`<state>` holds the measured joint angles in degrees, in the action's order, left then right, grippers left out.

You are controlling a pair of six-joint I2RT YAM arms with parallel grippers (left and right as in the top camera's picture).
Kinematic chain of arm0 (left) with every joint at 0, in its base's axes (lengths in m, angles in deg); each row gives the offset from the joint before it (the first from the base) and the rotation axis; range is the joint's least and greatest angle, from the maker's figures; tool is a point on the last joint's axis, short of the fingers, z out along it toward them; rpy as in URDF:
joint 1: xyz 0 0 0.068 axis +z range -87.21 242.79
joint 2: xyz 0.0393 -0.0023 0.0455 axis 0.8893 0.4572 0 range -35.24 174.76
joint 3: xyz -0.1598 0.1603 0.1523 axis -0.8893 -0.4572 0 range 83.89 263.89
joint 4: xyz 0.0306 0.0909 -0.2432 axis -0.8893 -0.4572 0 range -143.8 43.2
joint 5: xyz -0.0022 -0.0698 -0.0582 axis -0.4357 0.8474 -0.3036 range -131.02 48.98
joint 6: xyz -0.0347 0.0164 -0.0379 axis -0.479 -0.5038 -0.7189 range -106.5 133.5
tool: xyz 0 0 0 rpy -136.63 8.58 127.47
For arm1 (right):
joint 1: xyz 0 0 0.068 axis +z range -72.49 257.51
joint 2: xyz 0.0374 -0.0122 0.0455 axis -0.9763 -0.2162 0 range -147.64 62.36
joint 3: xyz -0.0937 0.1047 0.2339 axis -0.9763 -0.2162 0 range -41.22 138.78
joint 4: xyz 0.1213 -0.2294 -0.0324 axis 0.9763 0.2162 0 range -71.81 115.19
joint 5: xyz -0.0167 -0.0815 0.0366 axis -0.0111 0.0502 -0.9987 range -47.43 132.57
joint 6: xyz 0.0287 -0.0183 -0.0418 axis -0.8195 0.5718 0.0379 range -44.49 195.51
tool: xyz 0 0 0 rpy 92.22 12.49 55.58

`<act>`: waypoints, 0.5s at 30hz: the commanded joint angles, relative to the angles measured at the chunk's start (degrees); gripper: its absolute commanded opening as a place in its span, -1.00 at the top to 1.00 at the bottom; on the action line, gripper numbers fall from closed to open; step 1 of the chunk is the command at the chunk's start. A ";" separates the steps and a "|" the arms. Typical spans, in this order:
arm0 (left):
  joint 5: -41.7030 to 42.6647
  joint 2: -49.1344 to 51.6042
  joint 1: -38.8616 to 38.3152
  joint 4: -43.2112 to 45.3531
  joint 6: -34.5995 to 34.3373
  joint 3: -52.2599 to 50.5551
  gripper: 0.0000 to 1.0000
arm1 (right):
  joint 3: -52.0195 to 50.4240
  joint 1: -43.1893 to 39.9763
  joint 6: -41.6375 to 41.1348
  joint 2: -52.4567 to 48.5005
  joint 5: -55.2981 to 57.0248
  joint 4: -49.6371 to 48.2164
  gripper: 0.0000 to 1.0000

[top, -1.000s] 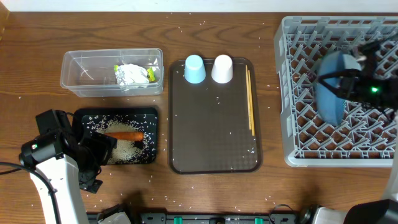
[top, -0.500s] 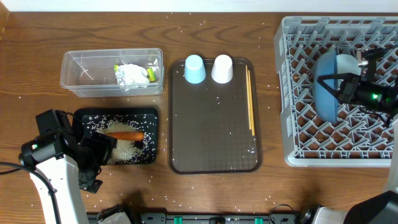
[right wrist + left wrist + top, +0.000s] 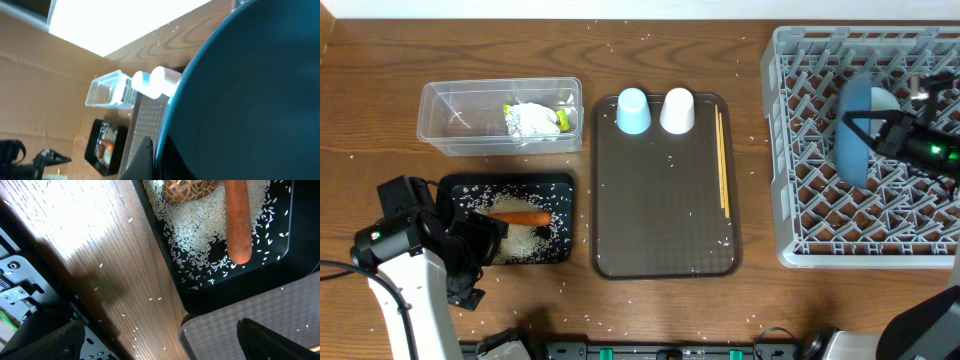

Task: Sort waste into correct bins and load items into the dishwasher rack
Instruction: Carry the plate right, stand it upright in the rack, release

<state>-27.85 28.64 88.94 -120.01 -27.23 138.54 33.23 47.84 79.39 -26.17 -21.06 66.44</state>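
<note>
- Over at the right side of the table [image 3: 380, 60], the dishwasher rack [image 3: 800, 150] has the dark-blue plate [image 3: 853, 140] standing on edge above its middle rows of pegs.
- The right gripper [image 3: 892, 136] is clenched on that plate's rim from the right; in the right wrist view the plate fills most of the picture.
- Whether the plate's lower edge touches the pegs cannot be told.
- The left gripper [image 3: 159, 327] is released, its jaws spread wide and holding nothing, above the near corner of the black tray [image 3: 455, 185].
- In that tray lie the carrot [image 3: 525, 217], the brown food lump [image 3: 190, 190] just beside it, and a heap of rice grains [image 3: 195, 235] around both.
- The clear tub [image 3: 440, 110], behind the black tray, holds the crumpled wrapper [image 3: 533, 120].
- On the brown serving tray [image 3: 660, 200] in the middle, the light-blue cup [image 3: 633, 110] and the white cup [image 3: 677, 110] sit side by side, mouths down, at the far edge.
- The chopsticks [image 3: 722, 160] lie along that tray's right edge.
- Loose grains are scattered across the table.
</note>
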 commanded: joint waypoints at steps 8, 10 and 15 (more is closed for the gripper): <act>-0.57 0.11 0.31 -0.17 -0.70 0.00 -0.96 | -0.26 -3.39 -5.20 -0.42 -8.85 1.53 0.98; -0.57 0.11 0.31 -0.15 -0.70 0.00 -0.95 | -0.26 -3.54 -6.08 -0.42 -10.25 2.16 0.98; -0.57 0.11 0.31 -0.17 -0.70 0.00 -0.96 | -0.28 -3.76 -6.62 -0.42 -10.29 4.31 0.98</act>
<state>-27.85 28.64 88.94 -120.01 -27.25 138.54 33.23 44.45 74.47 -26.19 -28.23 69.94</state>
